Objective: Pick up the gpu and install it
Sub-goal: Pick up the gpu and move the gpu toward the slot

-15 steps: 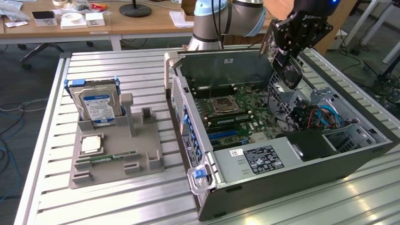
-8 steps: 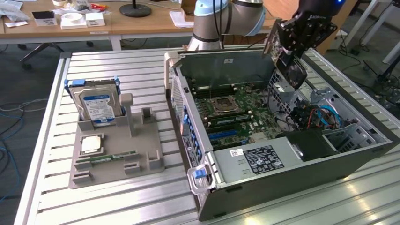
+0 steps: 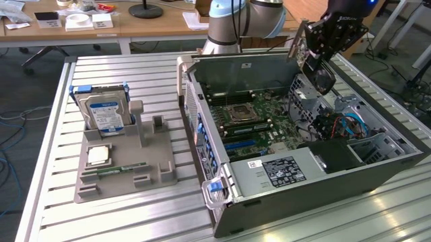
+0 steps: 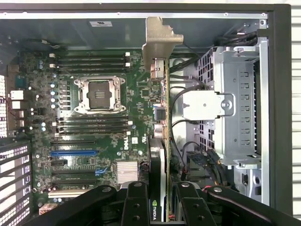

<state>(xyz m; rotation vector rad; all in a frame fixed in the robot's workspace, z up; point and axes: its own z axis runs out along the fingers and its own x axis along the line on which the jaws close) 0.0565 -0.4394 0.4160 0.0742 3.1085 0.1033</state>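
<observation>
Over at the edge of the slatted metal surface (image 3: pixel 135 70) on the exterior view's left sits a grey moulded parts tray (image 3: pixel 156 169). A silver hard drive with a blue label (image 3: pixel 104 112) stands upright in it, with a square processor chip (image 3: pixel 99 155) and a narrow green memory stick (image 3: pixel 121 170) lying flat. Mid-surface lies the black open computer case (image 3: pixel 303 201), on its side, green motherboard (image 3: pixel 253 118) exposed. And there, above the case's far corner on the exterior view's right, the black pincer (image 3: pixel 333 35) has its jaws closed onto the gpu (image 3: pixel 322 75), a thin dark card with a silver end bracket (image 4: pixel 160 37), pinched across its faces, clear of the board. I'd call it light and stiff but fragile: best held by the shroud and board edges, never the components. Just beside it, the perforated silver drive cage (image 4: pixel 235 103) and loose coloured cables (image 3: pixel 350 125) crowd the space.
</observation>
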